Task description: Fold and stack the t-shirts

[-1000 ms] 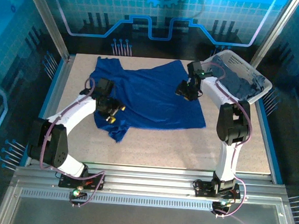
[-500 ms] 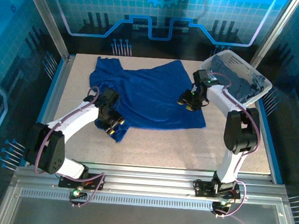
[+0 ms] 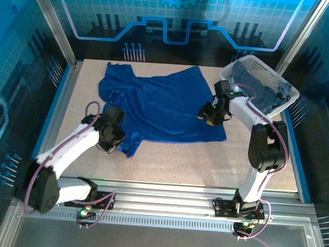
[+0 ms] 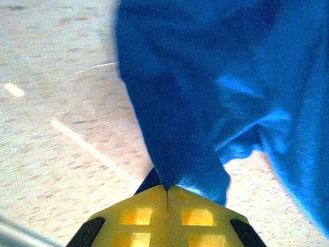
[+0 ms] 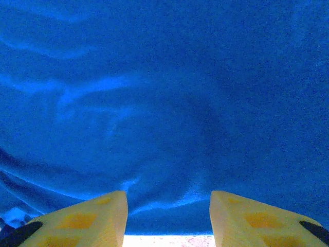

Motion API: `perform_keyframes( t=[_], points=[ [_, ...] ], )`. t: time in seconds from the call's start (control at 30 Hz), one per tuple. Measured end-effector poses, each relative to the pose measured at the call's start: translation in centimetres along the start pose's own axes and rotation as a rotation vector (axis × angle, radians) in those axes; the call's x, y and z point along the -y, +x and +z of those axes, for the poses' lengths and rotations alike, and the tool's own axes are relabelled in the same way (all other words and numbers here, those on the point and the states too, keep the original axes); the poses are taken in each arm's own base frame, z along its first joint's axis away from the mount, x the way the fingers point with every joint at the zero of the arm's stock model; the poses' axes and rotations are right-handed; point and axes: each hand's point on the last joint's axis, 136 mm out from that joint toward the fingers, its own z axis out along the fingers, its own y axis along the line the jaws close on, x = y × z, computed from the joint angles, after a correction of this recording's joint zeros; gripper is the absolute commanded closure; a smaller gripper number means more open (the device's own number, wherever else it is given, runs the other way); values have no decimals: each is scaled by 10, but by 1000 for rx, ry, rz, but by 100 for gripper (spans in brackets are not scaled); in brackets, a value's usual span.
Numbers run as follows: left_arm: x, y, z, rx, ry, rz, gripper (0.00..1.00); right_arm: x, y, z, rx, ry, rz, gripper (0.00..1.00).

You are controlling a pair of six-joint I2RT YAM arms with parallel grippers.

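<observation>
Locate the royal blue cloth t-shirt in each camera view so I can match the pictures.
Top external: royal blue cloth t-shirt spread across the middle, left gripper shut on its near-left corner.
Left wrist: upper right, a fold pinched in the left gripper.
Right wrist: from the top edge down to the open right gripper.
Shared landmark: speckled beige tabletop.

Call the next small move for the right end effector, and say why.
Probably close the right end effector on the hem of the blue t-shirt. The left end effector is shut on the shirt's near corner. The right one stands open astride the hem, with bare table just past it. A fold likely needs both grips.
</observation>
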Motion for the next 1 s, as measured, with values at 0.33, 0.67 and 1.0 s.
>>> perform_keyframes(
  t=[0.33, 0.67, 1.0],
  points=[
    [-96, 12, -5, 70, -147, -118, 100, 33, 13, 9, -14, 117, -20, 53],
    [-109, 5, 10, 99, -279, -93, 100, 106, 19, -18, 32, 240, 111, 53],
    [-105, 3, 12, 108, -264, -86, 100, 128, 26, -13, 19, 286, 131, 62]
  ],
)
